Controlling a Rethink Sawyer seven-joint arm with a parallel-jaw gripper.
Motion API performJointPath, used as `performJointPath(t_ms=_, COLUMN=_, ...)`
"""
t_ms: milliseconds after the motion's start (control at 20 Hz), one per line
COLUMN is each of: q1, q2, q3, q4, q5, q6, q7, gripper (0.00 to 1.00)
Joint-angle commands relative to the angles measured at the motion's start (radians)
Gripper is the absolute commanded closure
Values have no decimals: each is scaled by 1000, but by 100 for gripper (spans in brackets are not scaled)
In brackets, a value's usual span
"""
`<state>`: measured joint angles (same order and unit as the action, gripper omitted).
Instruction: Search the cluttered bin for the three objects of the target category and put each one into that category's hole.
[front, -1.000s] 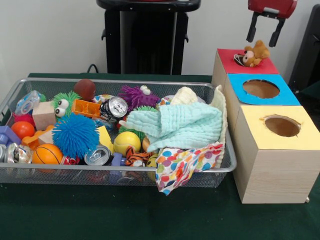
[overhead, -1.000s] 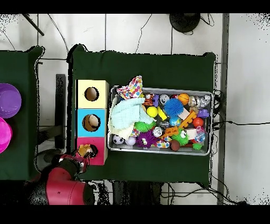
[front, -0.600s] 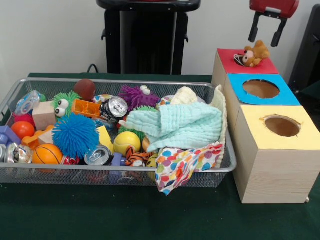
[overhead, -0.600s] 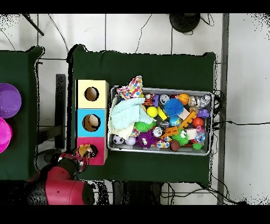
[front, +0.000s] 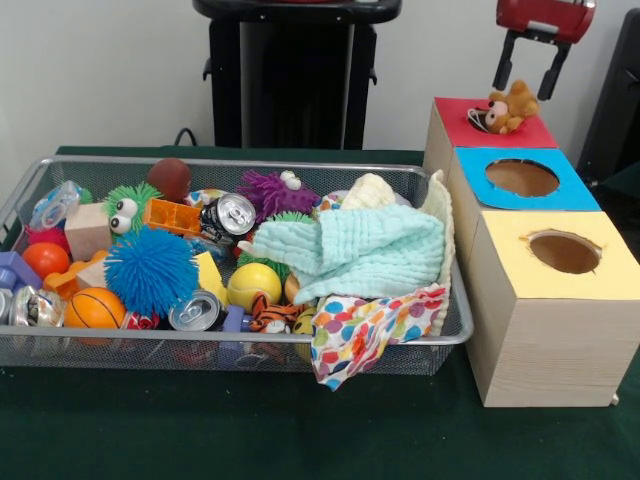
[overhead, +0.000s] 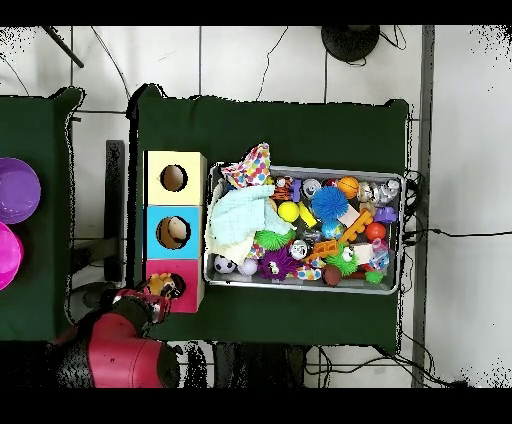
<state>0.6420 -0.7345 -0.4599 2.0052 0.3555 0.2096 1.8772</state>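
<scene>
A small brown teddy bear (front: 510, 106) lies on top of the red box (front: 530, 132), partly over its hole; from above the bear (overhead: 162, 286) shows on the red box (overhead: 183, 294). My gripper (front: 527, 72) hangs just above the bear, open, with nothing between its fingers. In the overhead view the red arm (overhead: 120, 350) reaches toward that box. The wire bin (front: 445, 335) holds mixed toys, among them a striped tiger plush (front: 268, 314) near its front wall.
A blue box (front: 575, 195) and a yellow box (front: 525, 250) with round holes stand in a row with the red one. The bin also holds cans (front: 228, 213), spiky balls (front: 150, 268), a mint cloth (front: 360, 250) and a spotted cloth (front: 365, 335) draped over its rim.
The gripper has shifted only slightly above the red box and stays open. The teddy bear lies where it was.
</scene>
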Motion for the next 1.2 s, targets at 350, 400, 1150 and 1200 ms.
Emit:
performJointPath(t_ms=350, q1=11, q2=82, q3=-8, q4=-41, q5=48, q6=-89, q7=261, gripper=0)
performJointPath(t_ms=400, q1=7, q2=84, q3=-4, q4=-42, q5=48, q6=-96, q7=258, gripper=0)
performJointPath(t_ms=1150, q1=49, q2=121, q3=-47, q4=-72, q5=86, q6=-70, q7=268, gripper=0)
performJointPath(t_ms=1200, q1=47, q2=118, q3=-45, q4=-71, q5=87, q6=-68, q7=265, gripper=0)
